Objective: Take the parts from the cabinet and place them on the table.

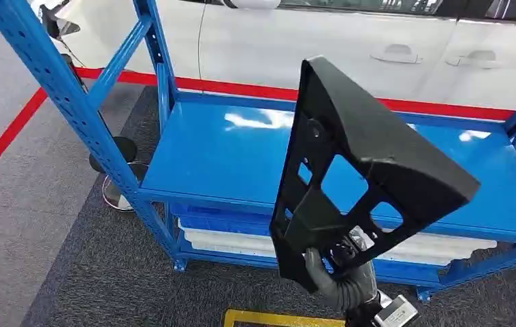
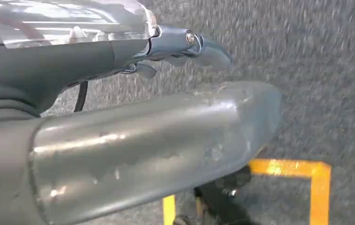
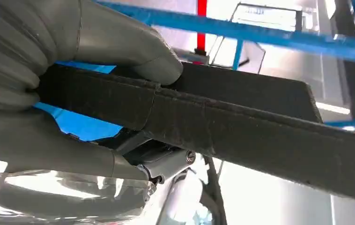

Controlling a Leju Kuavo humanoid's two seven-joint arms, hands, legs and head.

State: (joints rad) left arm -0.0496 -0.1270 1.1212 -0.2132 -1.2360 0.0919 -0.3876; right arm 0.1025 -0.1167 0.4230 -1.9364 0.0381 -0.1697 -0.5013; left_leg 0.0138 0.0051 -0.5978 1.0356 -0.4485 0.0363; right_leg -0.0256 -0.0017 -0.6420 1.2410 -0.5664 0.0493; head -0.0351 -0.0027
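Nearest: right hand (image 1: 342, 276) clamped on the lower edge of a black plastic bracket panel (image 1: 357, 163), thumb (image 3: 133, 51) pressing one face and fingers backing the other, apparently to keep it from swinging. Panel held tilted and aloft, clear of the blue shelf deck (image 1: 221, 153) just beyond, presumably for carrying. Left hand (image 2: 185, 47) hanging low over the grey carpet (image 2: 325, 70) with nothing in it, fingers open. Farthest: white car (image 1: 378, 48) behind a red barrier belt (image 1: 242, 87).

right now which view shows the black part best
The head view: the whole black part shows, held up by the right hand before the blue shelf. The right wrist view shows just its gripped edge.
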